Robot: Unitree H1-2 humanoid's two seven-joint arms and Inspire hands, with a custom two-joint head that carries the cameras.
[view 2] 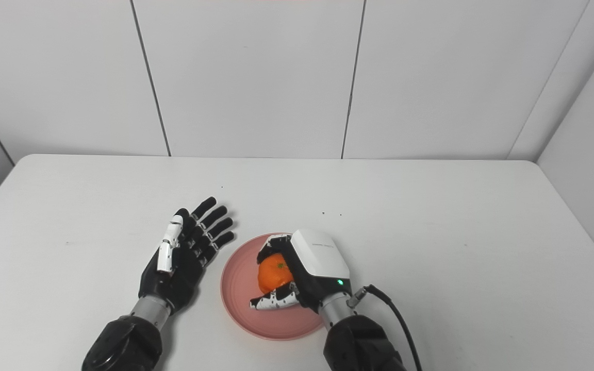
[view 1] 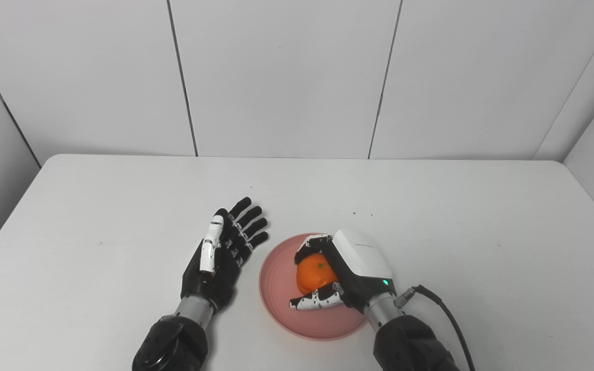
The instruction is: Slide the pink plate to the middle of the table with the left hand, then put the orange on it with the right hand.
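Observation:
The pink plate (view 1: 276,281) lies on the white table near its front middle. My right hand (view 1: 351,270) is over the plate, its fingers and thumb closed around the orange (view 1: 315,273), which sits at or just above the plate's surface. I cannot tell whether the orange touches the plate. My left hand (view 1: 225,250) is open and empty, palm up, fingers spread, just left of the plate and apart from it. The same scene shows in the right eye view, with the plate (view 2: 237,286), the orange (view 2: 274,275), the right hand (view 2: 312,270) and the left hand (view 2: 186,252).
The white table (view 1: 96,206) stretches to the back wall and both sides. A black cable (view 1: 446,309) runs from my right wrist over the table at the front right. A few tiny dark specks (view 1: 363,214) lie behind the plate.

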